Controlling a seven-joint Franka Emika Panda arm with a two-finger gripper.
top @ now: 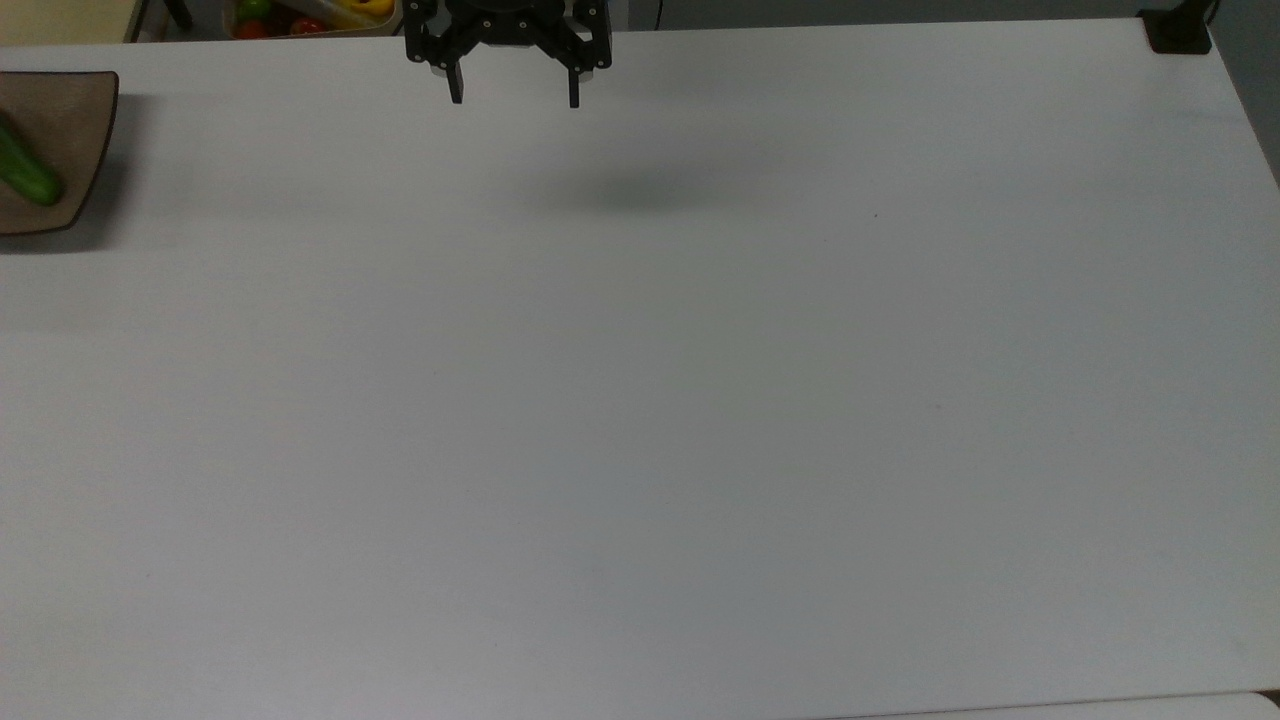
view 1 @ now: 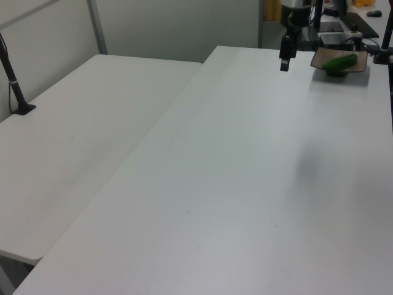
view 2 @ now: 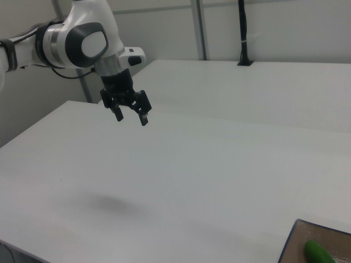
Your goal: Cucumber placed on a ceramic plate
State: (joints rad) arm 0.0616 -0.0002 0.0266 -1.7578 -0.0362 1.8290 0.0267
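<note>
Cucumber (top: 24, 172) on plate (top: 62, 120) at table (top: 640, 400) edge; hand (top: 514, 98) apart.

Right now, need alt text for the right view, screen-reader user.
A white robot arm holds its black gripper, fingers open and empty, in the air above a bare white table. At the right view's lower right corner, a green cucumber lies on a brown ceramic plate, far from the gripper.

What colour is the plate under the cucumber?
Brown, with a darker rim; the ceramic plate shows best in the top view.
</note>
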